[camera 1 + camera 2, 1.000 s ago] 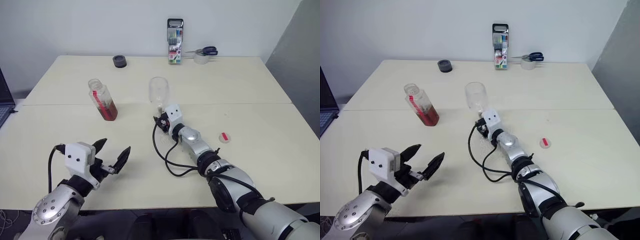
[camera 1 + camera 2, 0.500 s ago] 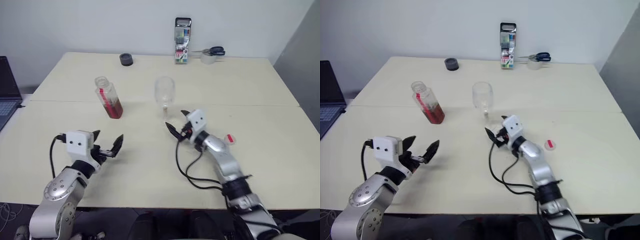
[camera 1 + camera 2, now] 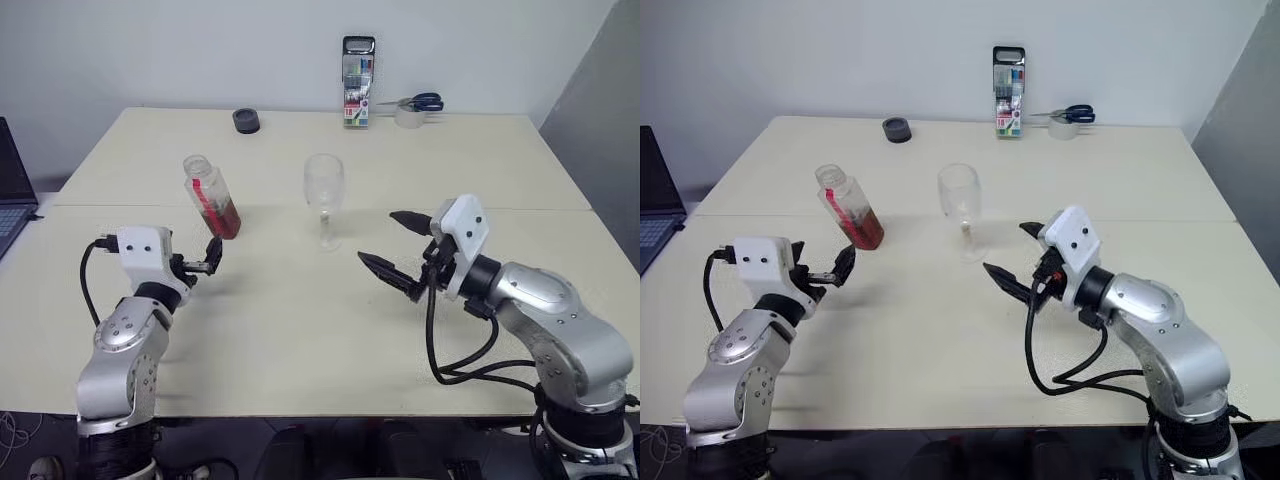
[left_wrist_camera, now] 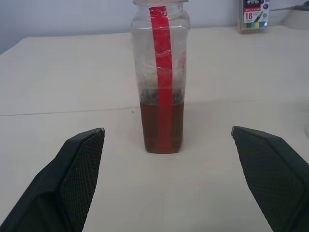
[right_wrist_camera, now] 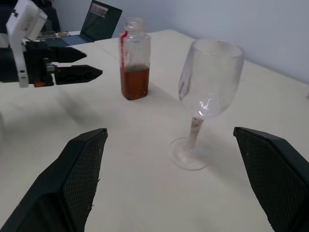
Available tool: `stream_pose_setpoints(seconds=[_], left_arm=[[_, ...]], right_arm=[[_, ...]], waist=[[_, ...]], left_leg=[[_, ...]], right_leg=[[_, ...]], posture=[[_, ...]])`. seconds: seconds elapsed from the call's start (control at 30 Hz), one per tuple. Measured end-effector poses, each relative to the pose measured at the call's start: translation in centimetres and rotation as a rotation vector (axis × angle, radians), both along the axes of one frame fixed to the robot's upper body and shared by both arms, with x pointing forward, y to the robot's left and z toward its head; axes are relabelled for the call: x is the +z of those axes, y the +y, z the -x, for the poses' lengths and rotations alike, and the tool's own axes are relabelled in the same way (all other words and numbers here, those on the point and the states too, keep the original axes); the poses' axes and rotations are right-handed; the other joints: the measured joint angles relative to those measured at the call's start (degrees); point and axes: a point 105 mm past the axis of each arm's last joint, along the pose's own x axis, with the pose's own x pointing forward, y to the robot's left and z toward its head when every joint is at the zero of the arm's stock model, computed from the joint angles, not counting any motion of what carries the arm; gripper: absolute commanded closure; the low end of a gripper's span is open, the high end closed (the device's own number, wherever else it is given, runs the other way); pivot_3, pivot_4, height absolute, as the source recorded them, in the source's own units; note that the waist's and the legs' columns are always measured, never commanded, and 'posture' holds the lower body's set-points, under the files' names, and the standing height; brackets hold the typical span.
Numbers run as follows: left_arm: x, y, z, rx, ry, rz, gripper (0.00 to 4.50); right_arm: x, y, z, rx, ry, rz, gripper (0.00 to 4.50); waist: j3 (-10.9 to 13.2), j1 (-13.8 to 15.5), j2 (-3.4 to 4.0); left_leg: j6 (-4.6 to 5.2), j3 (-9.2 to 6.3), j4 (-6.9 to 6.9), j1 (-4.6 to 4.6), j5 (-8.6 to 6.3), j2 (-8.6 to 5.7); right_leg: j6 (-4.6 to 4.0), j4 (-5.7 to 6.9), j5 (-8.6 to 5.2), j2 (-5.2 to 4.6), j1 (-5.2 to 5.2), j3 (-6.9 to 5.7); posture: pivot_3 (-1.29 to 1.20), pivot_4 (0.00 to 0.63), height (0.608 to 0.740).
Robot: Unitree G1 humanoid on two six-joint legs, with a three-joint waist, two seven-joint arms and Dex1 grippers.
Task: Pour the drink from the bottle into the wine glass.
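The bottle (image 3: pixel 210 196) stands upright on the left half of the desk (image 3: pixel 300 320), its cap off and its neck bare, with the drink (image 4: pixel 163 126) filling only its lower part behind a red label strip. The wine glass (image 3: pixel 323 198) stands upright and empty to the right of the bottle, well apart from it, near the middle of the desk. The left gripper (image 3: pixel 198 266) points level toward the bottle from the near side, its fingers spread wide and holding nothing; in its wrist view the bottle stands centred between the two fingers but farther off, not yet between them. The right gripper (image 3: pixel 395 248) hovers above the desk near and to the right of the glass, its fingers also spread wide and empty, pointing toward the glass. The step in hand looks like the approach to the bottle: nothing is gripped and nothing poured. The next move likely calls for the left gripper to advance until the bottle's body sits between the fingers, then to close on it around its middle (the sides look thin and may give under a hard squeeze), lift it clear, carry it right over the glass's bowl and tip it slowly. A small pink cap (image 3: pixel 1092 275) lies on the desk by the right arm.
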Motion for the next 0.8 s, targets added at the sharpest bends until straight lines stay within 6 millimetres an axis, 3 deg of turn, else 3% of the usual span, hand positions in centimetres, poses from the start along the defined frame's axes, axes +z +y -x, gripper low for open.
stream_pose_setpoints(seconds=[0.27, 0.8], left_arm=[[1.5, 0.7, -1.9, -0.022, -0.029, -0.039, 0.0], [0.7, -0.1, -5.0, -0.107, 0.013, -0.011, 0.0]], right_arm=[[0.4, 0.3, 0.7, -0.017, 0.052, -0.076, 0.03], [1.3, 0.1, 0.8, -0.026, 0.04, -0.109, 0.03]], waist=[[0.0, 0.02, 0.0], [0.01, -0.01, -0.01]], left_leg=[[0.0, 0.0, 0.02, 0.0, 0.0, -0.02], [-0.02, 0.0, 0.05, -0.02, 0.01, -0.02]], right_leg=[[0.0, 0.03, 0.0, 0.0, 0.0, -0.01], [0.0, 0.03, 0.0, -0.01, -0.02, -0.02]], posture=[[0.0, 0.15, 0.74], [0.0, 0.15, 0.74]])
